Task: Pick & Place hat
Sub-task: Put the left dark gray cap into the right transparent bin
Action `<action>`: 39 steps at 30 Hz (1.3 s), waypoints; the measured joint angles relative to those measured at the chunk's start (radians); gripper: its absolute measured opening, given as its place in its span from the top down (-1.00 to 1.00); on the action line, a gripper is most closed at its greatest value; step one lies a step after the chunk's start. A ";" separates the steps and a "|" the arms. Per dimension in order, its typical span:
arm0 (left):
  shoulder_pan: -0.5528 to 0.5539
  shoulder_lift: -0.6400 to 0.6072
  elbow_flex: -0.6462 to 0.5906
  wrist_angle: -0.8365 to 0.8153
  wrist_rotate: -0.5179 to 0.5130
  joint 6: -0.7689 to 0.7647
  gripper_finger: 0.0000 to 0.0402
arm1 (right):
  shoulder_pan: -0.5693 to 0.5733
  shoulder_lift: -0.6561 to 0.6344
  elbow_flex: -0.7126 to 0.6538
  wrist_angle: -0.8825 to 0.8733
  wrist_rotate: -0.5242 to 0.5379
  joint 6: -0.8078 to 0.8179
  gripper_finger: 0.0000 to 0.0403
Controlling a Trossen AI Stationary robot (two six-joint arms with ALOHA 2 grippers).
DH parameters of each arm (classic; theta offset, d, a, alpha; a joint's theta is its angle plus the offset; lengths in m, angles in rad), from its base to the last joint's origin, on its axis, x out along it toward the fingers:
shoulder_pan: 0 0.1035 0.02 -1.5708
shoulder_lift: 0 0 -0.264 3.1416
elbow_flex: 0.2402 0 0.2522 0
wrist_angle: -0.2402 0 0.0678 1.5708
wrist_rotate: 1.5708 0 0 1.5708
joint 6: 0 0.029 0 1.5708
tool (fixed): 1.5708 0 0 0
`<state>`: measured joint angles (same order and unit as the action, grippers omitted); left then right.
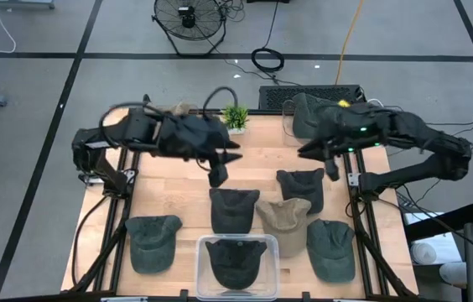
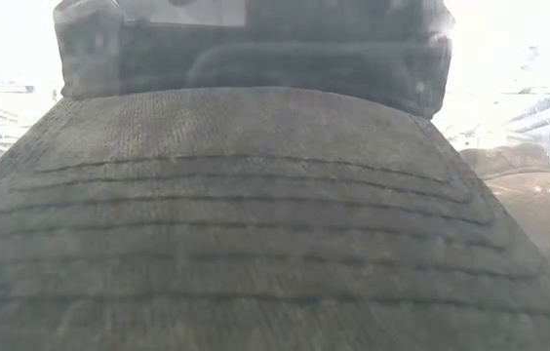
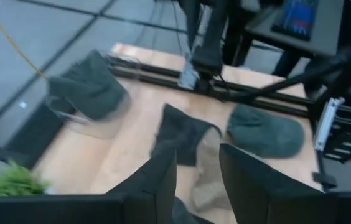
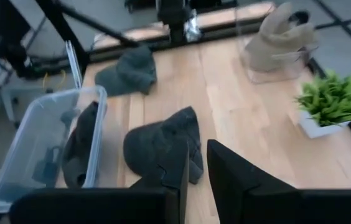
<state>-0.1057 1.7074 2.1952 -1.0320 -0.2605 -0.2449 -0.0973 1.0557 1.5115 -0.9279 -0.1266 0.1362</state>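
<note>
Several caps lie crown-up on the wooden table: a dark one (image 1: 234, 207), a tan one (image 1: 285, 216), another dark one (image 1: 300, 186), and green ones at the left (image 1: 153, 241) and right (image 1: 330, 248). One more dark cap (image 1: 235, 258) sits inside the clear bin (image 1: 205, 245) at the near edge and fills the low view (image 2: 255, 214). My left gripper (image 1: 218, 174) (image 3: 197, 177) hovers mostly closed above the table's middle, far of the dark cap (image 3: 185, 130). My right gripper (image 1: 333, 170) (image 4: 197, 171) hovers almost closed near the right-hand dark cap and holds nothing.
A small potted plant (image 1: 236, 117) stands at the far edge. Clear containers at the far corners hold a dark cap (image 1: 308, 117) and a tan cap (image 4: 281, 37). Black frame rails (image 1: 123, 210) run along both table sides. Bare wood lies between the grippers.
</note>
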 joint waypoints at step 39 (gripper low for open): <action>0.263 -0.415 -0.410 0.084 0.316 0.212 0.35 | 0.027 0.515 0.628 -0.390 0.080 0.144 0.75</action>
<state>0.1570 1.2927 1.7855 -0.9485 0.0555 -0.0328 -0.0703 1.5707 2.1399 -1.3184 -0.0468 0.2797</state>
